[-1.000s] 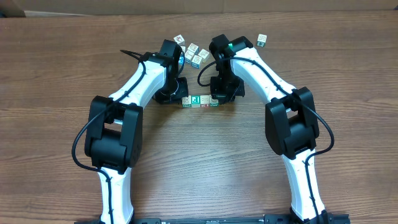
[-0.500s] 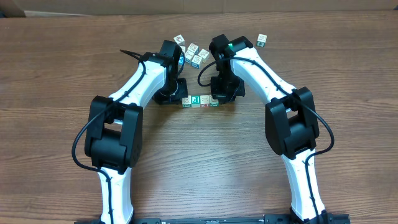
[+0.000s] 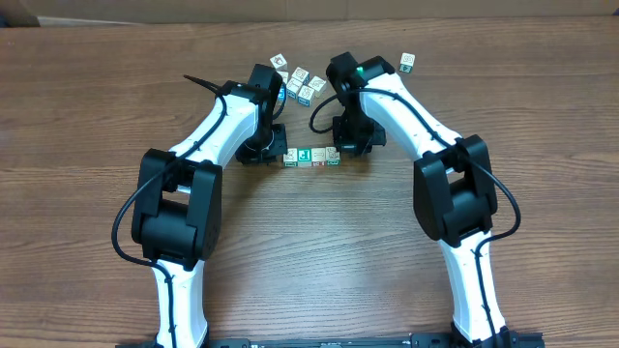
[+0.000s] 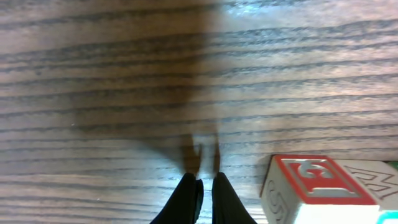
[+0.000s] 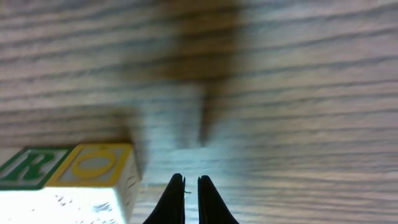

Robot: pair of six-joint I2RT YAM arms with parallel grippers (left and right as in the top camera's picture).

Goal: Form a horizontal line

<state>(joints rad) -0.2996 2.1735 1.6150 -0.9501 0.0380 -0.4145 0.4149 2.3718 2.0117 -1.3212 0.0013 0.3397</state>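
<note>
I see the short row of four white-edged picture cubes (image 3: 311, 156) lying edge to edge on the brown wooden desk (image 3: 319, 251). The left pincer (image 4: 205, 186) is clenched on nothing by the row's 9 o'clock end. The right pincer (image 5: 191, 186) is clenched on nothing by its 3 o'clock end. A loose clump of similar cubes (image 3: 300, 85) sits at 12 o'clock from the row.

Brown wood-grain table (image 3: 309, 280) lies under my left pincer (image 4: 204, 178), and just ahead of it a soft shadow (image 4: 155, 81) darkens the grain. Ahead of my right pincer (image 5: 190, 178) a pale glare (image 5: 174, 134) lights the wood. Far beyond both pincers, a tan strip (image 3: 387, 8) borders the table.
</note>
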